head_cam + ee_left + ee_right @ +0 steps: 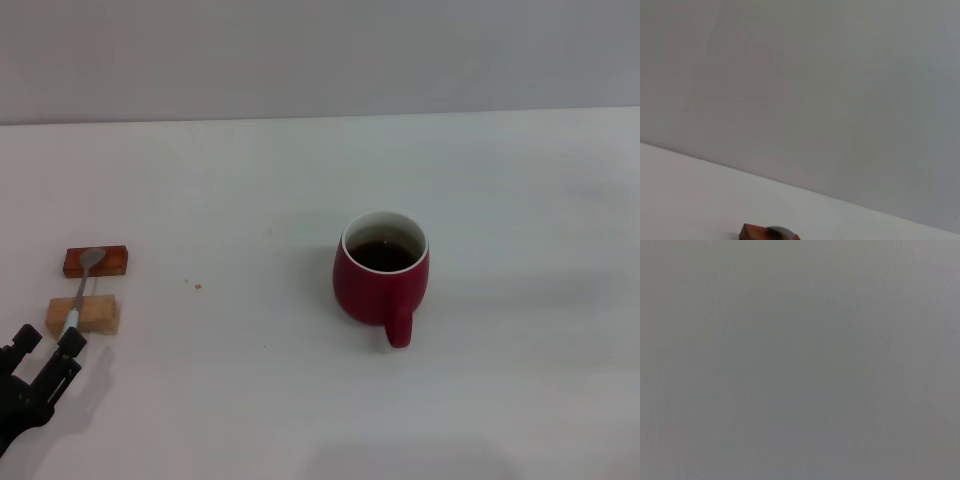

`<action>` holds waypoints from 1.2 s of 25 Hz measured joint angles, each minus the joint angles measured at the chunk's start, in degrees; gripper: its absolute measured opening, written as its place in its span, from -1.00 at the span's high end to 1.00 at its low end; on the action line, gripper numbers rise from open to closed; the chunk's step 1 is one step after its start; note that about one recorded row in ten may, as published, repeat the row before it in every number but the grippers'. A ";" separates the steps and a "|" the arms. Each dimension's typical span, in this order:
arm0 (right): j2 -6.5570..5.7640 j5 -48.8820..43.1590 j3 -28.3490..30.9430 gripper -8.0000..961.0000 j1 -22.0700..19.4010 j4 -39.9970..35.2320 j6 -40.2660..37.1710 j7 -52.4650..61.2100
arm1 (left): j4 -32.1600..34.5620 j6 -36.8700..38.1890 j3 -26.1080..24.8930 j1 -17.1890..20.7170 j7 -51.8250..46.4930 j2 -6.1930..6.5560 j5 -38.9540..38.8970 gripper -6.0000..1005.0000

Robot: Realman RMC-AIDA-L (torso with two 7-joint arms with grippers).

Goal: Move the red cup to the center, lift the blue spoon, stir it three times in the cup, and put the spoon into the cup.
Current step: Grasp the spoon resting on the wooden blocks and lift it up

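By the desk's (250, 180) near left corner the left hand (48, 355) waits with fingers spread wide, just short of the blue spoon (82, 285). That slim spoon bridges two small wooden blocks (96, 262). The glossy rounded red cup (381, 283) sits about centre, so lifting the spoon seems next, pinching its pale handle. The right hand is unseen.

A cup (382, 282) stands mid-table (300, 400), handle at six o'clock. Far at its nine o'clock, a spoon (83, 287) lies across two blocks (96, 261) (84, 316). The left gripper (48, 344) sits near the spoon's handle end.
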 joint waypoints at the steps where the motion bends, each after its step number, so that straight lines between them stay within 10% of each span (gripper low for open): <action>1: 0.00 0.00 0.00 0.03 0.02 0.01 0.00 0.00 | -0.07 -0.05 0.19 0.00 0.11 0.00 0.00 -0.36; 30: -0.09 0.00 -0.03 0.03 0.70 0.02 0.00 0.00 | -0.53 -2.60 0.76 0.06 0.67 0.09 0.00 -0.36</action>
